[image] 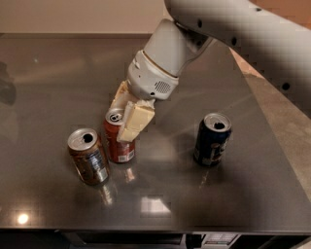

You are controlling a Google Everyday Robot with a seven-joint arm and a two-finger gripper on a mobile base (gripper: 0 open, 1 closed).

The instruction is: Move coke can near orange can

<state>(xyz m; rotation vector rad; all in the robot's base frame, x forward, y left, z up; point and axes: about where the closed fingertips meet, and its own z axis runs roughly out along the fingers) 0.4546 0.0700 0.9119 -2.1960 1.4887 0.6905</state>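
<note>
Pincer (121, 121) opens at upright coke can (119, 145); orange can (89, 156) stands just beside.

Likely a lab: a bare grey bench (48, 73) and a plain wall (73, 14). The claw (119, 121) opens at the coke can (119, 148) there.

Glossy dark tabletop (58, 78), mirror-smooth, glare spots showing. Shiny metal coke can (119, 147), duller orange can (89, 164). The gripper (120, 121) sits at the coke can's top, matt cream plastic-looking fingers (136, 119) opening.
</note>
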